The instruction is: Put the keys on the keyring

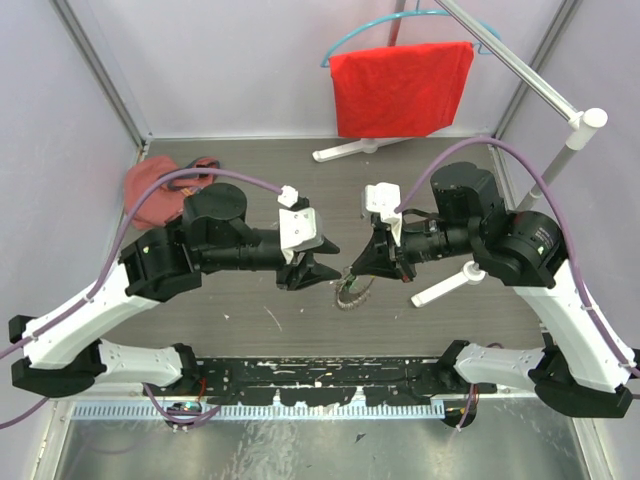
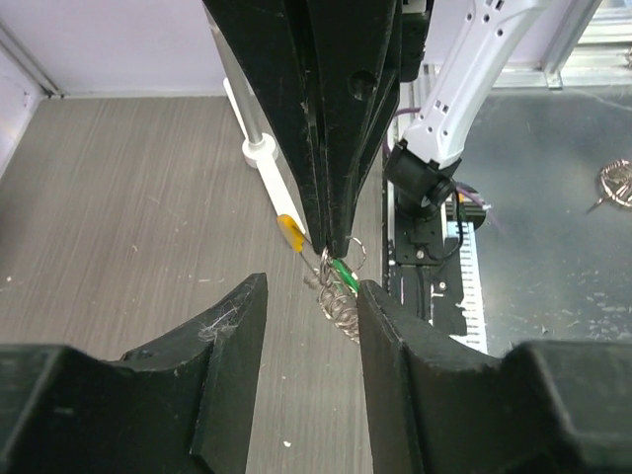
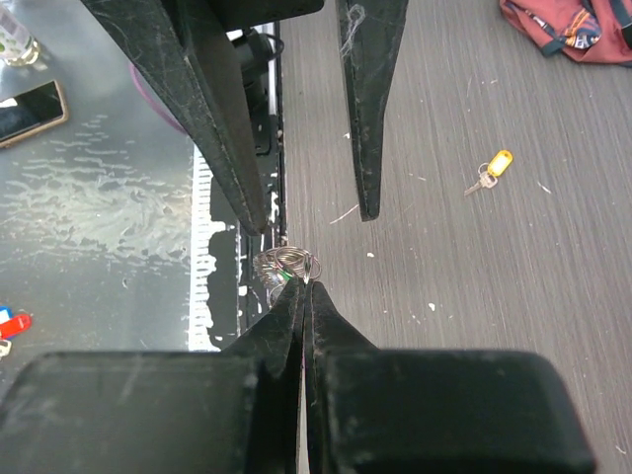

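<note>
My R gripper (image 3: 304, 288) is squeezed narrow, fingers flat together, pinching the keyring (image 3: 281, 265) at the very tips. The coil bunches just past the tips, high over the table (image 3: 444, 296). The green key (image 3: 287, 279) sits right at the pinch, touching the coil; can't tell if it's threaded on.

My L gripper (image 2: 311, 288) faces the R gripper tip to tip, fingers partly open and gripping nothing. The keyring is just ahead of its tips, roughly on the centre line, apart from both fingers. The orange segment (image 2: 291, 233) pokes out beside the R gripper's tip.

The yellow-head key (image 3: 500, 161) lies flat on the table, off to one side of the L gripper's tips, well apart from both grippers. The red pouch (image 3: 553, 25) is further out on that same side.
</note>
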Controlling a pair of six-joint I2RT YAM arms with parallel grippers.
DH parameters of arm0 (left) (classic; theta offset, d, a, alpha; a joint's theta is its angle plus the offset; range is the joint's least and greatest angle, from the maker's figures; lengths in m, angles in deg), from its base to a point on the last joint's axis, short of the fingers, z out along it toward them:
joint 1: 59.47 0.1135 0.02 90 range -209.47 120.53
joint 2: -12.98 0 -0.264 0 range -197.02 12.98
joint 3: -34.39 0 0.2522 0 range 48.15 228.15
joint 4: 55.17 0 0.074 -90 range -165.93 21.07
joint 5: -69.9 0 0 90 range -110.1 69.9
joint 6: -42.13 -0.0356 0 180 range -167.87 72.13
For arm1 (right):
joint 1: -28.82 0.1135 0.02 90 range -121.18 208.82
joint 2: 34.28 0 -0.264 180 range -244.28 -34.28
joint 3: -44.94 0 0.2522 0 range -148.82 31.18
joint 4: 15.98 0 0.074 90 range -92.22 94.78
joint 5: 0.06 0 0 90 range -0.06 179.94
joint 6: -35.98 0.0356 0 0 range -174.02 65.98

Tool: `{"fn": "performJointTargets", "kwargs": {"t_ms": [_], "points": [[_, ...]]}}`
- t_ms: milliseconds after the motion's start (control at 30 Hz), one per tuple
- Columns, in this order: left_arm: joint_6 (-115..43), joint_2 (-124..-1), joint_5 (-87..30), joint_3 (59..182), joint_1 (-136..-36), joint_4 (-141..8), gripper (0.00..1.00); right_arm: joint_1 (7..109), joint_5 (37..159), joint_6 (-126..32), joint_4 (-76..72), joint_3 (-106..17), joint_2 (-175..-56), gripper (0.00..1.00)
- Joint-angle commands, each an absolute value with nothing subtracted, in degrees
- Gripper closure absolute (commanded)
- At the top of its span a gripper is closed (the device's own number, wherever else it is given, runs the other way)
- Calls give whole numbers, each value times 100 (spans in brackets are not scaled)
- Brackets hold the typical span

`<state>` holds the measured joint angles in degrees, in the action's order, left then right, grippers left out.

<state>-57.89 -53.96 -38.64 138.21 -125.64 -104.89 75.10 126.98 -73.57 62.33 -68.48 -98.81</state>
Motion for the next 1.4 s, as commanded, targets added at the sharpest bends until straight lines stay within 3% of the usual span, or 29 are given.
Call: {"fn": "performJointTargets", "kwargs": {"t_ms": [0,533,900,1067,1367], "points": [[-5990,-5540,-3987,14099,-12583,-10876,53,7514,12770,-7475,6220,-7005,-9805,99],[-5917,-5741,-4278,14106,-12585,-10672,62,7505,12934,-7452,6023,-6873,-9680,99],[-5914,-5808,-4395,14140,-12583,-10581,63,7505,13085,-7450,5981,-6811,-9700,99],[-5912,-5821,-4438,14133,-12583,-10559,73,7509,13090,-7433,5929,-6786,-9695,99],[-5911,-5855,-4462,14135,-12583,-10580,78,7507,13131,-7424,5860,-6734,-9721,99]]}}
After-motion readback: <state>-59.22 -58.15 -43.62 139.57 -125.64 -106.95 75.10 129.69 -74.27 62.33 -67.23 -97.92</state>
